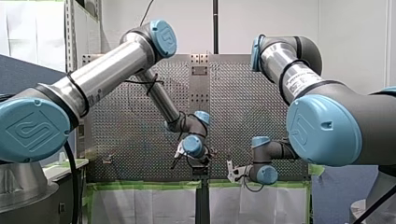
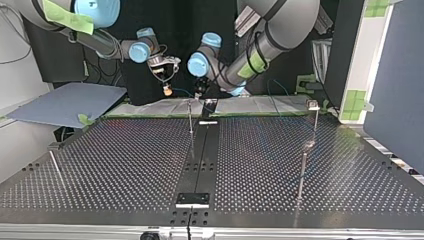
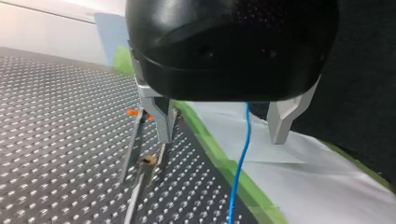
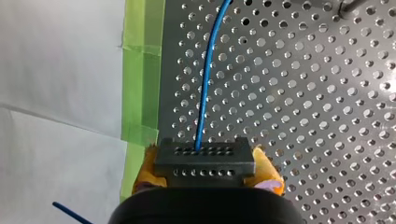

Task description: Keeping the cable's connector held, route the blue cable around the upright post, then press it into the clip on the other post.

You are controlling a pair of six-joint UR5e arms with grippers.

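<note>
Routing has not really begun, by my reading: this is the take-up step, with the connector secured and the other gripper about to grasp the line. My right gripper [image 4: 206,168] is clamped on the black connector [image 4: 204,157], its yellow pads [image 4: 266,169] pressed to both ends. The blue cable [image 4: 205,79] runs from the connector's face out over the table [image 4: 303,116].

In the top view the post [image 2: 190,119] stands on the table's midline near the far edge. The connector hangs beyond the post, a little toward that view's left. My left gripper [image 3: 222,139] is beyond the post too, just to its other side and close to the right one. Its metal fingers [image 3: 161,122] are spread wide and grip nothing. The cable hangs free between them, nearer one finger, touching neither as far as I can see. The clip post [image 2: 315,117], topped by what looks like a clip, stands well apart from the post, toward the top view's right.

The next move, I judge, calls for closing the left fingers on the cable lightly enough for it to slide. The left gripper would then carry it round the post while the right holds the connector firm. Slack looks short, so a hard pull could drag the connector from the pads
</note>
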